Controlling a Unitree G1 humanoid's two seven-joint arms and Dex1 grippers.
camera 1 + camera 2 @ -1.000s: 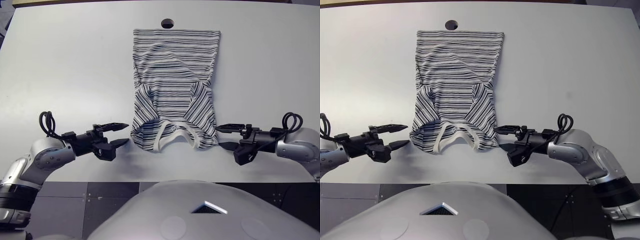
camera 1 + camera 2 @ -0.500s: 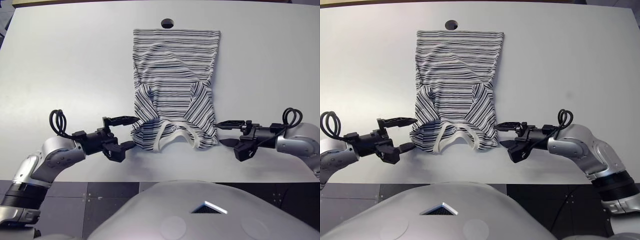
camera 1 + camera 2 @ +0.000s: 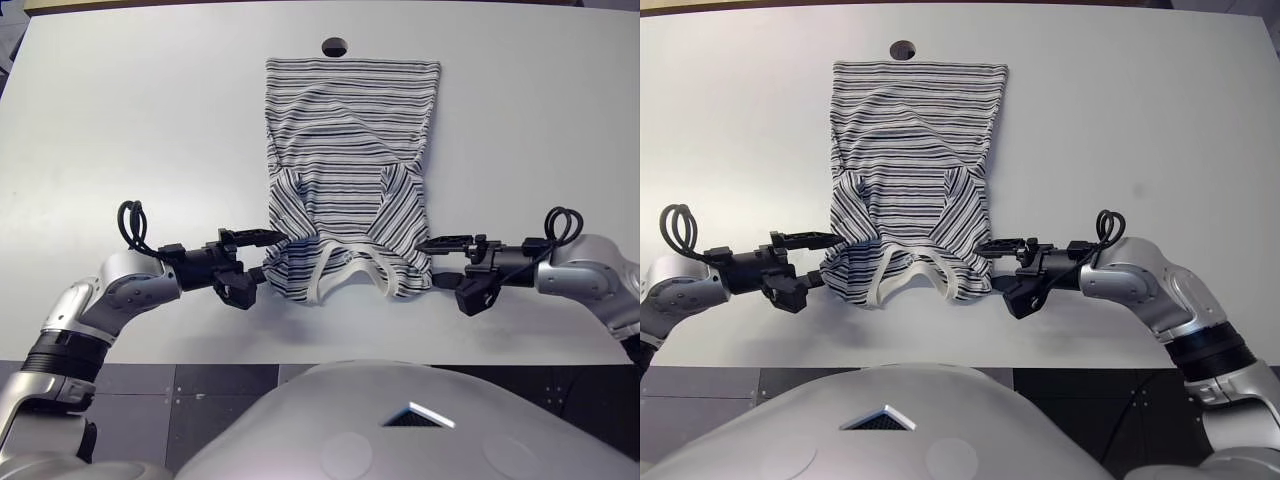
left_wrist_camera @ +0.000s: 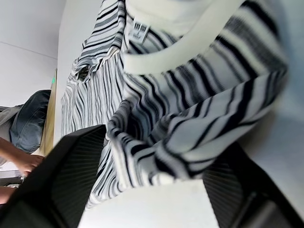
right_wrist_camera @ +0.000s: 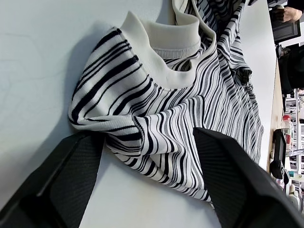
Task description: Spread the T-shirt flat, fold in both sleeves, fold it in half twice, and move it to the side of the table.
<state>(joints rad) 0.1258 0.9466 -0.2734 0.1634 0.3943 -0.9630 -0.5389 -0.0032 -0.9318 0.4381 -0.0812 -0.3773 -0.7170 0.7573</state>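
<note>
From the head, the striped T-shirt (image 3: 350,150) lies sleeves-in along the middle of the table (image 3: 120,120), hem by the dark hole (image 3: 334,46) near the far edge and collar toward the near edge, with the left gripper (image 3: 262,255) and right gripper (image 3: 430,262) at its near corners. The left wrist view shows that gripper's fingers (image 4: 71,180) spread, with the bunched corner between them. The right wrist view shows its fingers (image 5: 61,185) likewise wide around the shoulder fold.
</note>
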